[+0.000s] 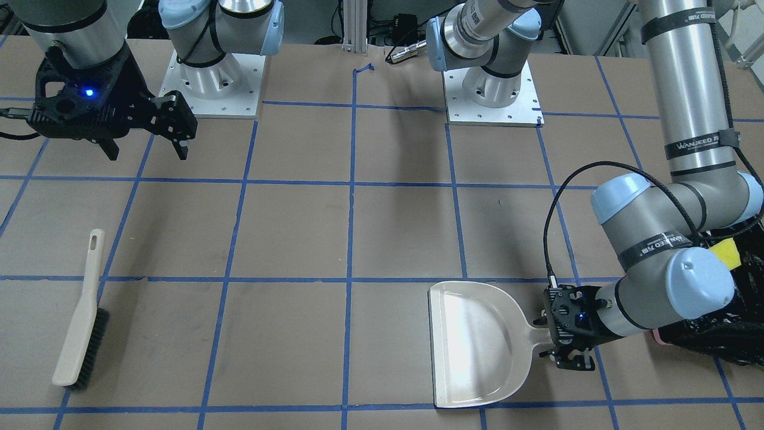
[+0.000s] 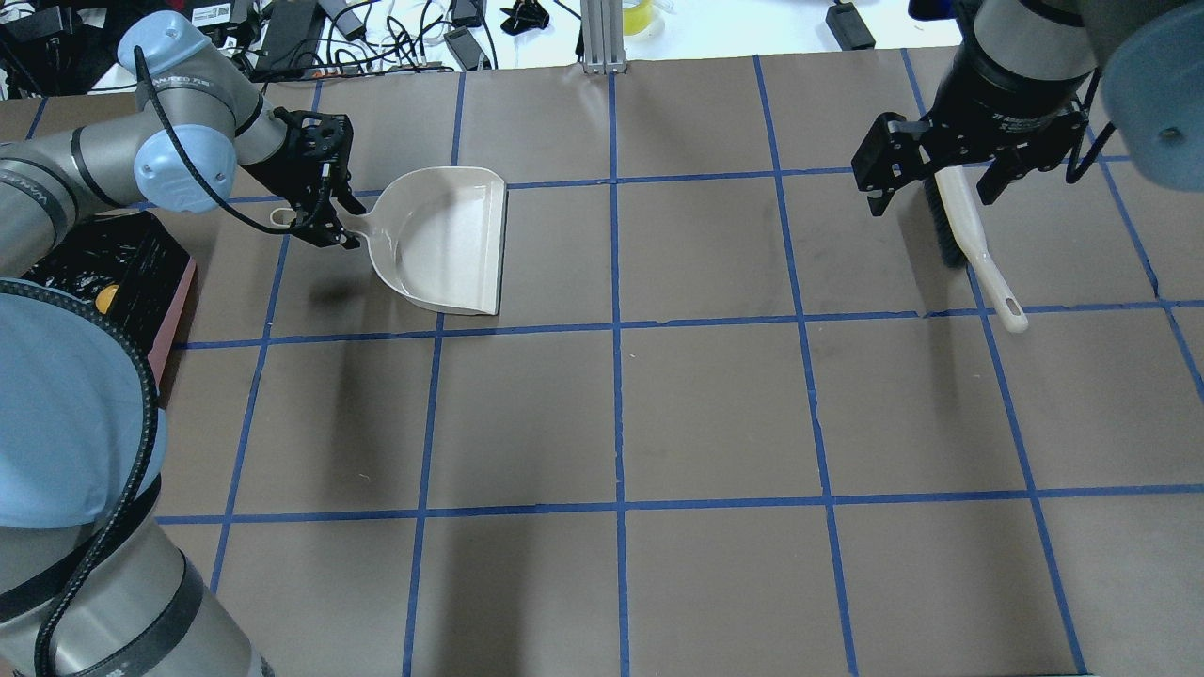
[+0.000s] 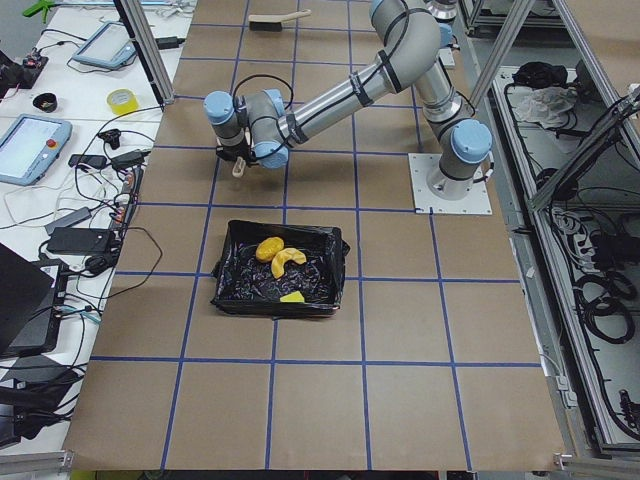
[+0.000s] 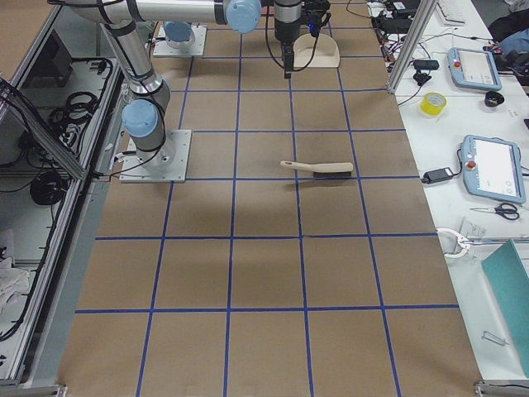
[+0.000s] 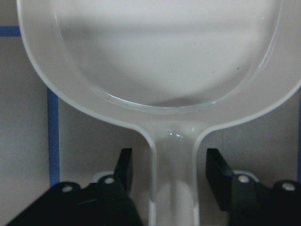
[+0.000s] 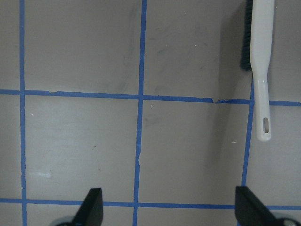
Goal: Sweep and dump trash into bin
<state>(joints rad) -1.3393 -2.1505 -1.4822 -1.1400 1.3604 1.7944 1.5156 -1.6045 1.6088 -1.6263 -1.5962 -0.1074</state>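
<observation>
The bin (image 3: 225, 290), pink with a black bag, sits near my left arm's base. It holds the trash: an orange-yellow lump (image 3: 268, 248), a crescent slice (image 3: 288, 260) and a yellow wedge (image 3: 292, 297). The wedge also shows in the front view (image 1: 725, 251). The beige dustpan (image 2: 447, 240) lies flat on the table with nothing in it. My left gripper (image 2: 346, 223) is open, one finger on each side of the dustpan's handle (image 5: 171, 188), with gaps. My right gripper (image 2: 931, 193) is open, empty and raised above the beige brush (image 2: 969, 240).
The brush (image 1: 80, 325) lies on the table on my right side, bristles on its edge. Both arm bases (image 1: 218, 77) stand on plates at the table's near edge. Blue tape lines grid the brown table (image 2: 715, 414). Cables and tablets (image 3: 30, 150) lie beyond the far edge.
</observation>
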